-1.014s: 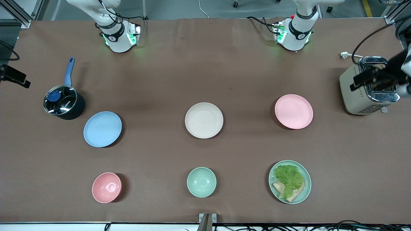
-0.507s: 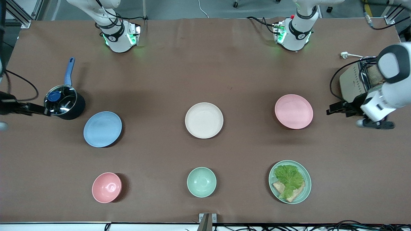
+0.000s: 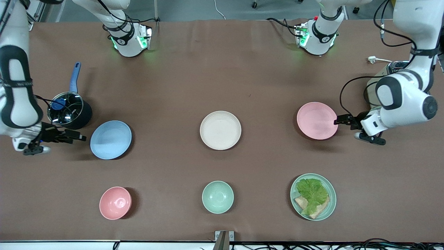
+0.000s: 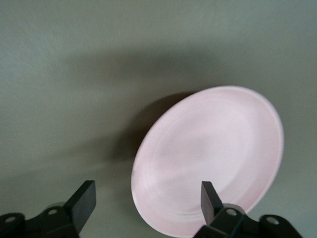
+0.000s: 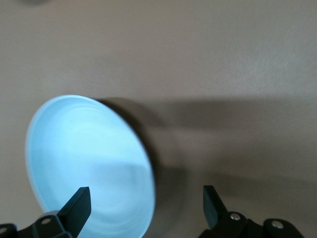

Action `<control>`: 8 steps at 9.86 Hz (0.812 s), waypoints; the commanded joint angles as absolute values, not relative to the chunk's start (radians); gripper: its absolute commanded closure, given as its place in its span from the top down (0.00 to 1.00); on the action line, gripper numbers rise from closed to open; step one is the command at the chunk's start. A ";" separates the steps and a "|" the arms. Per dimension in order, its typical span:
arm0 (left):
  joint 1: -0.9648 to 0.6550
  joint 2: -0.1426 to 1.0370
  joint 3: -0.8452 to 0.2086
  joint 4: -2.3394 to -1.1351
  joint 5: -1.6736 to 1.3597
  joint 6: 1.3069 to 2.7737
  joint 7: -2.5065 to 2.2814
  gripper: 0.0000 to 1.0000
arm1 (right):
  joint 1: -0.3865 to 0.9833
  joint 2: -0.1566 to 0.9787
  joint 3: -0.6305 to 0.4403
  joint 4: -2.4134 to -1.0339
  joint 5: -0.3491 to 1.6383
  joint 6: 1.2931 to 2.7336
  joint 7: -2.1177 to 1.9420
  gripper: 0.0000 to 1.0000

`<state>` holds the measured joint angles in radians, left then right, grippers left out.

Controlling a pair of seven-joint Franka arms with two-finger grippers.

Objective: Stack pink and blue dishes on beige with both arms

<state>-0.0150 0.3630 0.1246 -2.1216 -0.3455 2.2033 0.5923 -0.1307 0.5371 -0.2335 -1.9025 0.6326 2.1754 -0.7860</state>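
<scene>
Both grippers w/ jaws spread are sitting low at plate rims: left gripper [image 3: 341, 120] beside pink plate [image 3: 317, 120], right gripper [image 3: 77, 135] beside blue plate [image 3: 110, 139], beige plate [image 3: 220, 130] lying mid-table btwn them.

table [image 3: 222, 69]: brown | plates: blue [image 3: 111, 139], beige [image 3: 220, 130], pink [image 3: 317, 120], green [image 3: 329, 208] | bowls: pink [image 3: 115, 202], green [image 3: 217, 197] | saucepan [image 3: 69, 111] | toaster [image 3: 373, 86]

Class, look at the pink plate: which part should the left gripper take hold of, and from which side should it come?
Probably the rim of the pink plate at the edge toward the left arm's end of the table. The plate is shallow and lies flat, so only its raised rim offers a pinch. The left gripper is already beside that edge, fingers open.
</scene>
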 commanded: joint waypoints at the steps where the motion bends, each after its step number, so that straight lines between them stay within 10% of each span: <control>1: -0.017 0.455 0.129 -2.125 -0.365 2.235 0.632 0.67 | -0.114 0.546 -0.235 -1.945 0.699 2.209 -0.825 0.90; 3: -0.017 0.460 0.129 -2.120 -0.365 2.238 0.632 0.07 | -0.107 0.557 -0.235 -1.974 0.758 2.221 -0.827 0.72; 8: -0.014 0.392 0.118 -2.118 -0.422 2.223 0.614 0.00 | -0.118 0.555 -0.236 -1.990 0.765 2.191 -0.804 0.01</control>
